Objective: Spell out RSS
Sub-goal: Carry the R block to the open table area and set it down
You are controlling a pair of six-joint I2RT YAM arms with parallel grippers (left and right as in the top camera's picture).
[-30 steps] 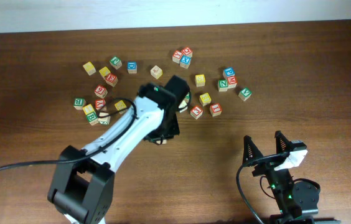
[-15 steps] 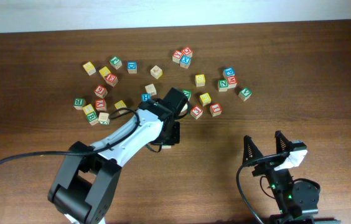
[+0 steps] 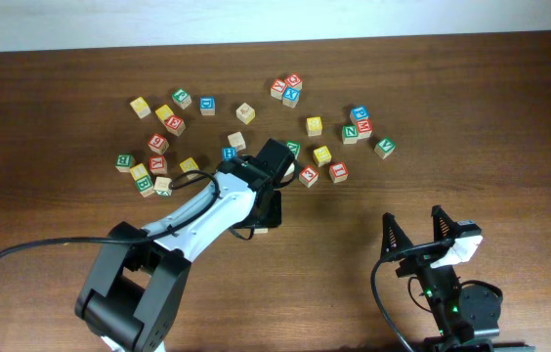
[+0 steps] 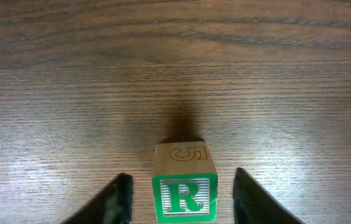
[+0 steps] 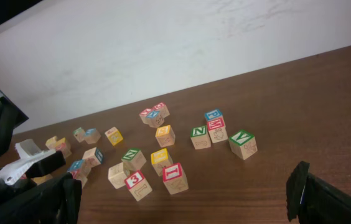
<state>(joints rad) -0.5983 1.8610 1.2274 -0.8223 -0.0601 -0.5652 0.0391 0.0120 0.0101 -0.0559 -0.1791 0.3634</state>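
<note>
The green-edged R cube [image 4: 184, 194] stands on the table with its R face toward the left wrist camera and a 5 on its side. My left gripper [image 4: 182, 200] is open around it, with a gap between each finger and the cube. From overhead, the left gripper [image 3: 263, 217] sits just in front of the scattered cubes, and only a pale edge of the R cube [image 3: 262, 232] shows. Several yellow-edged cubes, such as one [image 3: 321, 155] and another [image 3: 314, 125], lie in the scatter; their letters are too small to read. My right gripper [image 3: 417, 231] is open and holds nothing.
Loose cubes with red, blue, green and yellow edges spread across the far half of the table [image 3: 471, 117]. The right wrist view shows a red 3 cube [image 5: 135, 182] and a red I cube [image 5: 172, 173] nearest. The left arm [image 3: 192, 220] crosses the table's middle.
The left arm moved down with the R cube, then stopped. Its jaws have spread off the cube. The right arm has not moved.
</note>
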